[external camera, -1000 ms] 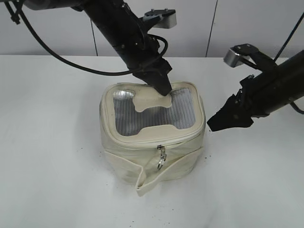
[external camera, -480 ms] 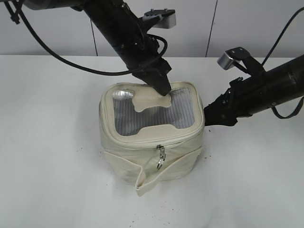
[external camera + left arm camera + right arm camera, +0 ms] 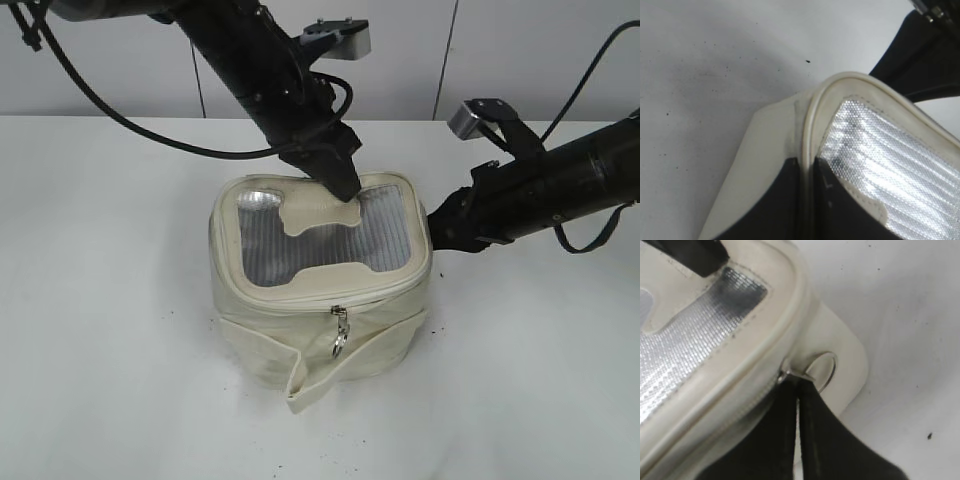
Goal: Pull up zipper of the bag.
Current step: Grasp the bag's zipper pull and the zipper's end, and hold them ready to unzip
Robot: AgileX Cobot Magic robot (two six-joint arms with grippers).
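Note:
The cream bag (image 3: pixel 300 335) stands mid-table, its grey ribbed window (image 3: pixel 300 245) facing up. My left gripper (image 3: pixel 346 190) is shut on the bag's back top rim; in the left wrist view its jaws (image 3: pixel 807 167) straddle the rim piping (image 3: pixel 812 117). My right gripper (image 3: pixel 438 226) is at the bag's right side. In the right wrist view its jaws (image 3: pixel 797 382) are shut, with the tips on a silver zipper slider (image 3: pixel 790 372) whose ring pull (image 3: pixel 826 369) hangs beside it. A second slider (image 3: pixel 340 318) with its ring hangs at the bag's front.
The loose cream strap (image 3: pixel 300 385) wraps the bag's lower front and its end rests on the white table (image 3: pixel 120 380). A grey wall panel (image 3: pixel 420 50) stands behind. Black cables hang from both arms.
My right gripper has moved left from open table space to the bag's right side, onto the slider there. The left gripper and the bag have not moved.

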